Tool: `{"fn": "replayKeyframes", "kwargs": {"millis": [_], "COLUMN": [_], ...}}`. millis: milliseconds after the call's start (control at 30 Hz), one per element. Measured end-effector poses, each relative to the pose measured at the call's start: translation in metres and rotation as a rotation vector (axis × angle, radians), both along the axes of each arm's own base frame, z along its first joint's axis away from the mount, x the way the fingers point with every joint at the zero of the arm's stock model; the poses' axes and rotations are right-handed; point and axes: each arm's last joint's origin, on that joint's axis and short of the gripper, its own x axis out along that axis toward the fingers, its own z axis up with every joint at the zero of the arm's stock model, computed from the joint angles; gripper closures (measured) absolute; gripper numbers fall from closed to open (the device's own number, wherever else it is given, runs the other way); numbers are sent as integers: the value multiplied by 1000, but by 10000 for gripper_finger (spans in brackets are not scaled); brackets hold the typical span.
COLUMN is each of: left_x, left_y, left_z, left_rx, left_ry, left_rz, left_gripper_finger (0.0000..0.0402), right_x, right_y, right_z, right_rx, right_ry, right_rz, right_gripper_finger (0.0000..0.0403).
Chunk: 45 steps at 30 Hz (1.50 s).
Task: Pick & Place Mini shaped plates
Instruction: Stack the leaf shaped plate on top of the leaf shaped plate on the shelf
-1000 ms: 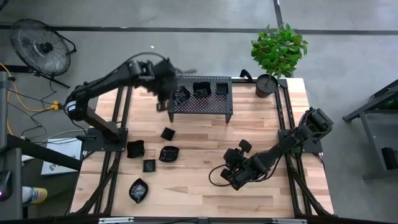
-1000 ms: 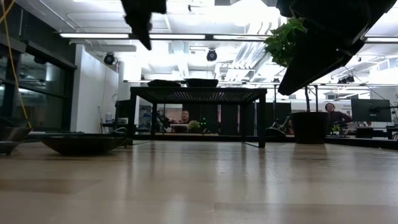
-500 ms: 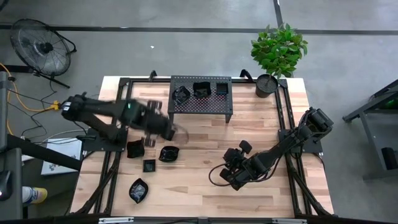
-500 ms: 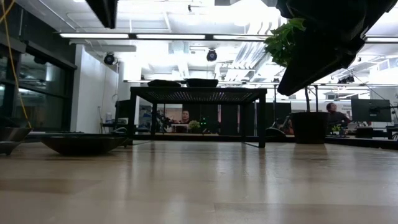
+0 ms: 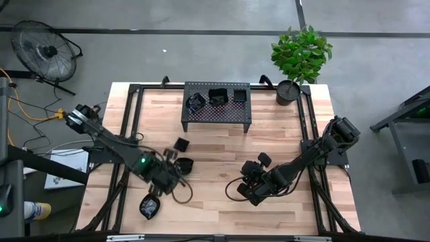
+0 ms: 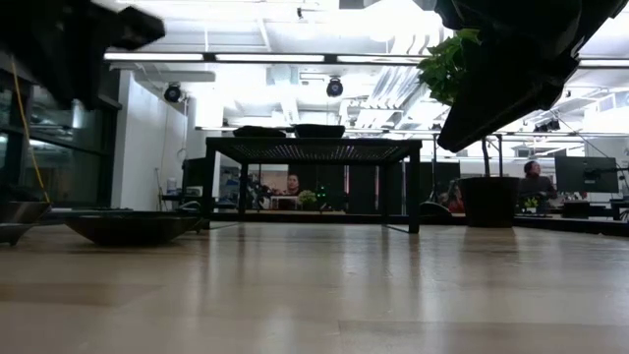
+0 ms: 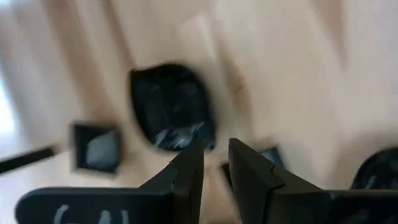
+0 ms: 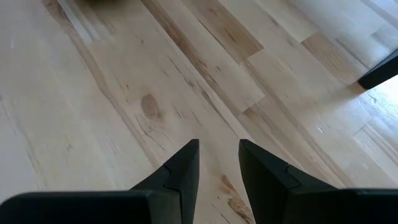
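Note:
The mini shaped plates are small glossy black dishes. Three sit on the black perforated rack [image 5: 216, 111] at the far side. On the table's near left lie a small square one [image 5: 181, 143], a wavy one [image 5: 183, 165] and a leaf-shaped one [image 5: 149, 205]. My left gripper [image 5: 172, 180] hovers over this group, open by a narrow gap [image 7: 215, 158], holding nothing. In its wrist view a rounded plate [image 7: 173, 115] and a square plate [image 7: 96, 147] lie ahead of the fingers. My right gripper [image 5: 252, 189] waits open [image 8: 219, 155] over bare wood at centre right.
A potted plant [image 5: 300, 57] stands at the far right corner, beside the rack. The left arm covers part of the plate group. Bare wood lies between the two grippers and along the near edge. In the low view a shallow plate [image 6: 133, 226] lies at left.
My left arm has swung from the rack's left end toward the table's near left and down, ending over the group of plates. It carries nothing along the way. The plates on the rack and the table have stayed where they were.

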Motion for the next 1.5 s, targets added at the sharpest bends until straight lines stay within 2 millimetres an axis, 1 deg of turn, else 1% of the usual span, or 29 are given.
{"fn": "replayKeyframes", "kwargs": {"millis": [100,367,600,733,1033,1367,1500], "left_x": [-1,-7,-8,-8,-5,-2,-2], "left_y": [-9,-12,-10,-10,-12,-12,-12], "left_z": [-15,-44,-56,-68,-86,-99,-99], "left_rx": [-53,-43,-55,-53,9,80,88], "left_ry": [-62,-146,-170,-166,-117,-103,-103], "left_rz": [0,62,73,73,76,84,85], "left_gripper_finger": [330,330,330,330,330,330,330], "right_x": [0,0,0,0,0,1,1], "right_y": [0,0,0,0,0,0,0], "right_z": [0,0,0,0,0,1,1], "right_rx": [0,0,-5,-12,-15,-15,-14], "right_ry": [0,0,0,-5,-10,-15,-16], "right_rz": [0,1,3,0,2,1,0], "right_gripper_finger": [295,295,295,295,295,295,295]}}
